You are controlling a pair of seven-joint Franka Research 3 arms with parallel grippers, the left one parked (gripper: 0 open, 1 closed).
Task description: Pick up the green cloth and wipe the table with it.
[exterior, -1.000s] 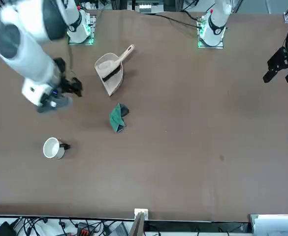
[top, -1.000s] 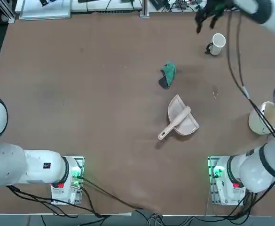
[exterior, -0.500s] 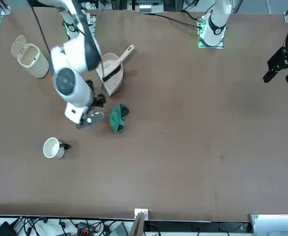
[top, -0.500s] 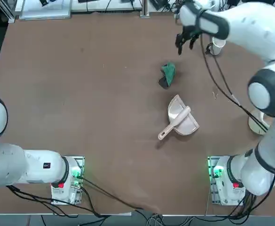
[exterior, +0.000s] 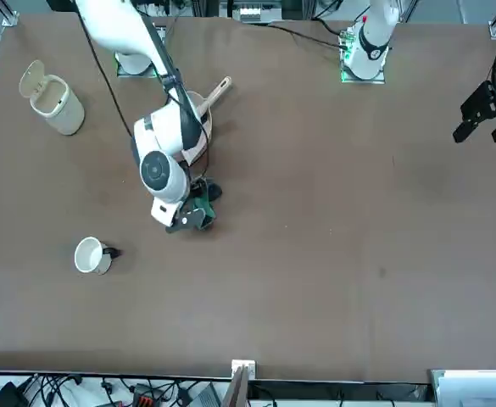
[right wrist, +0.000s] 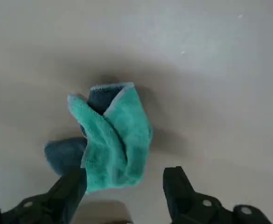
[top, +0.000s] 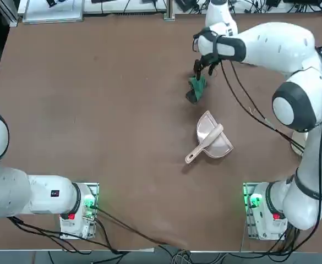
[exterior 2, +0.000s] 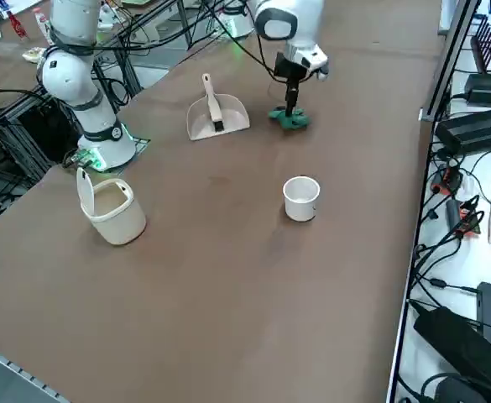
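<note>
Nearest the robot's side of the brown table (top: 122,126), right of its middle, a pale dustpan (top: 214,138) lies with its handle angled toward the robot. Farther out, a crumpled green cloth (right wrist: 113,140), part teal and part dark, rests on the tabletop with the right gripper (right wrist: 124,179) just above it, fingers spread wide and grasping nothing. Beyond the dustpan and well apart from the cloth, a white mug (exterior: 92,255) stands upright.
</note>
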